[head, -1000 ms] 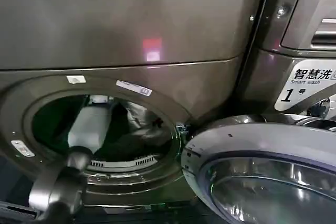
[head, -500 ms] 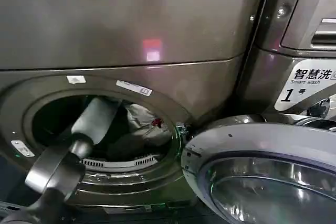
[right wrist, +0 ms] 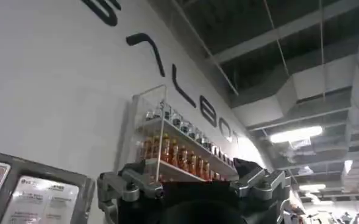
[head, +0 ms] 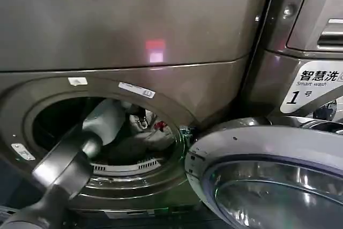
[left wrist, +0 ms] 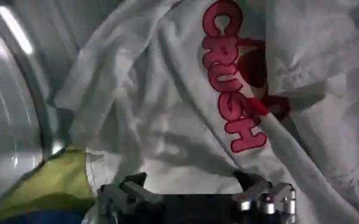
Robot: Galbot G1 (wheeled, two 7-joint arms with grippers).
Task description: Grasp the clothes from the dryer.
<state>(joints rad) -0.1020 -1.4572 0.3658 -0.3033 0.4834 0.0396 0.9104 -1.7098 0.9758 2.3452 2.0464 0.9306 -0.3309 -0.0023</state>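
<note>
The dryer (head: 134,36) is the bronze-grey machine on the left, its round port (head: 107,132) open. My left arm reaches through the port, and the left gripper (head: 139,118) hangs inside the drum over the clothes. A white garment (left wrist: 167,109) with red "CRUSH" lettering lies crumpled right in front of the left gripper (left wrist: 191,182). The gripper is open, one finger on each side of a fold of white cloth. A yellow-green garment (left wrist: 48,185) lies beside the white one, with a dark blue edge (left wrist: 39,218) under it. My right gripper (right wrist: 191,176) is open and empty, aimed at a wall.
The dryer's round glass door (head: 268,175) stands swung open at the lower right, close to the port. A like machine (head: 311,84) with a white label stands to the right. The steel drum wall (left wrist: 8,122) curves beside the clothes. A shelf of bottles (right wrist: 179,152) hangs on the far wall.
My left arm has swung deeper and rightward inside the drum, toward the white garment. The left gripper now shows beside the garment's red mark.
</note>
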